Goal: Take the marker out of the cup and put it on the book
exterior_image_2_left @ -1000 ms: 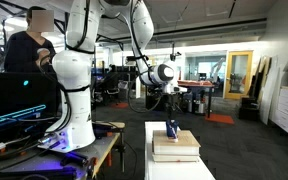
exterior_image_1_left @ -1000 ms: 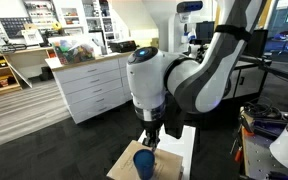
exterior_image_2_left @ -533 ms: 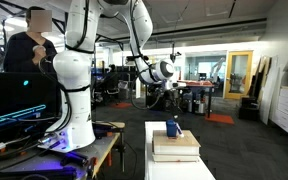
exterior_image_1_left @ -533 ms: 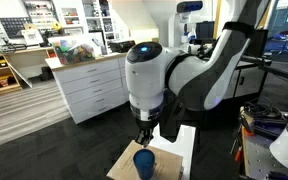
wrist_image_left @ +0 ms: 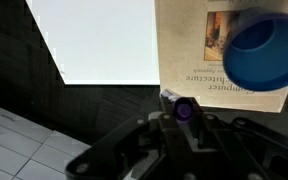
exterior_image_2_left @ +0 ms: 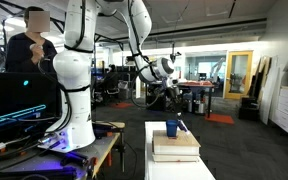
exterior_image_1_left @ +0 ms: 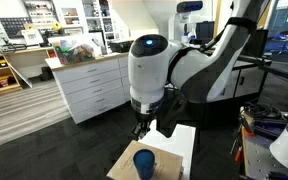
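Note:
My gripper is shut on the marker; its purplish-dark end faces the wrist camera between the fingers. The deep-blue cup stands below on a tan printed slab, at the upper right of the wrist view. The white table top lies flat beside the slab, to its left. In an exterior view the gripper hangs above the cup, clear of its rim, with the white table top beside it. In an exterior view the cup sits on a small stack and the gripper is above it.
The stack rests on a narrow white table above dark floor. White drawer cabinets stand behind. A second white robot arm and a person are off to the side.
The gripper has risen away from the cup, carrying the marker up and out of it. The cup and the slab have not moved.

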Robot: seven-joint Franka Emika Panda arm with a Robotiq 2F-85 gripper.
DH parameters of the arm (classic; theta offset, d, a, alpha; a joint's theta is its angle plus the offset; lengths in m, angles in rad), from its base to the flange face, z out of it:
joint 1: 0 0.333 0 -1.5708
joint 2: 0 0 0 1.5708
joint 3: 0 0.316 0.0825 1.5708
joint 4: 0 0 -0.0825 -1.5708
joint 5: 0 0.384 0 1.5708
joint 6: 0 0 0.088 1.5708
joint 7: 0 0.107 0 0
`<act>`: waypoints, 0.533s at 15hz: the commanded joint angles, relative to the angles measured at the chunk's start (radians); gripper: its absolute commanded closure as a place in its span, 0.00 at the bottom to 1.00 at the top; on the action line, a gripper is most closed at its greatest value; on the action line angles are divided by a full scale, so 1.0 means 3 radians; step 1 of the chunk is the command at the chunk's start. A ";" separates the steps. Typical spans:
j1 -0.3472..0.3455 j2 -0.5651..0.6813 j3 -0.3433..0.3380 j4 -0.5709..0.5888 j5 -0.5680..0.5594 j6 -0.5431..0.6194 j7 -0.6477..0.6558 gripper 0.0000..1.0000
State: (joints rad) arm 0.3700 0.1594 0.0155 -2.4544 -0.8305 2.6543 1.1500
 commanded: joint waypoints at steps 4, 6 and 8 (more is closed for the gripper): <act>-0.0001 -0.0203 -0.0050 -0.0165 -0.0213 0.0171 0.0371 0.42; -0.0003 -0.0231 -0.0051 -0.0186 -0.0223 0.0180 0.0416 0.29; -0.0003 -0.0284 -0.0052 -0.0221 -0.0242 0.0171 0.0461 0.16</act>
State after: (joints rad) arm 0.3698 0.1369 0.0115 -2.4666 -0.8623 2.6797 1.2340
